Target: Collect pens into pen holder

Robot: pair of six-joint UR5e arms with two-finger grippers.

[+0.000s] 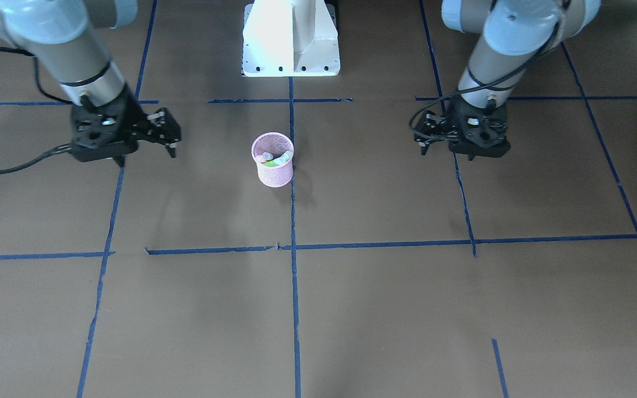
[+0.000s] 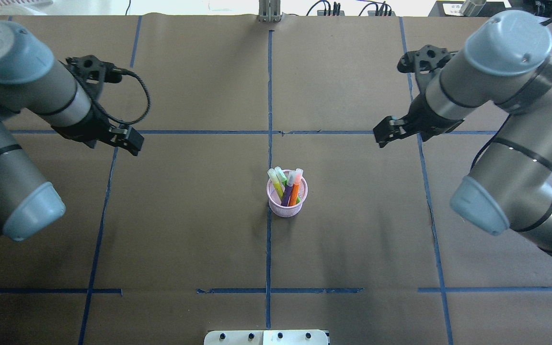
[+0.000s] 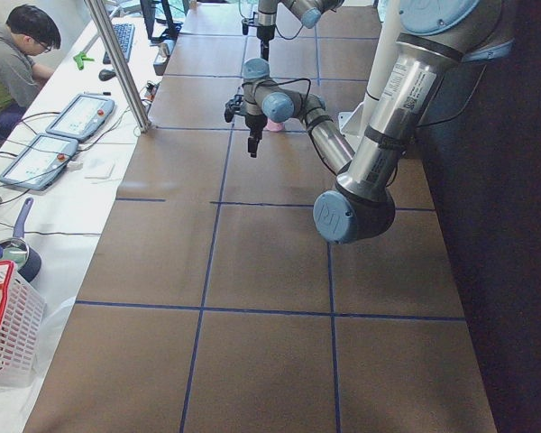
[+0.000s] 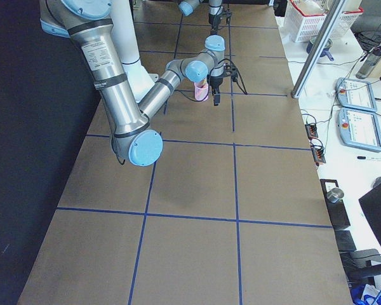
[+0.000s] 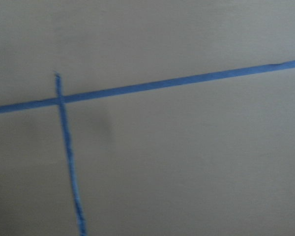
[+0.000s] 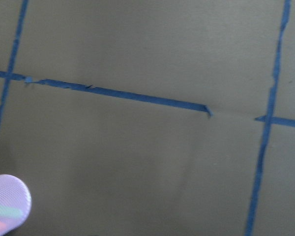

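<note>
The pink mesh pen holder [image 2: 287, 203] stands upright near the table's middle, on a blue tape line. It also shows in the front view [image 1: 272, 168] and at the lower left corner of the right wrist view [image 6: 5, 196]. The green pen [image 2: 276, 181], purple pen [image 2: 287, 192] and orange pen [image 2: 295, 189] stand inside it, pale caps up. My left gripper [image 2: 132, 141] hovers far to the holder's left, open and empty. My right gripper [image 2: 382, 134] hovers far to its right, open and empty. Both also show in the front view, with their sides swapped.
Brown paper with blue tape lines [image 2: 270, 96] covers the table. The robot's white base [image 1: 291, 41] stands at the near edge. Beyond the table's far edge an operator [image 3: 18, 54] sits with tablets, and a white basket [image 3: 4, 334] stands there.
</note>
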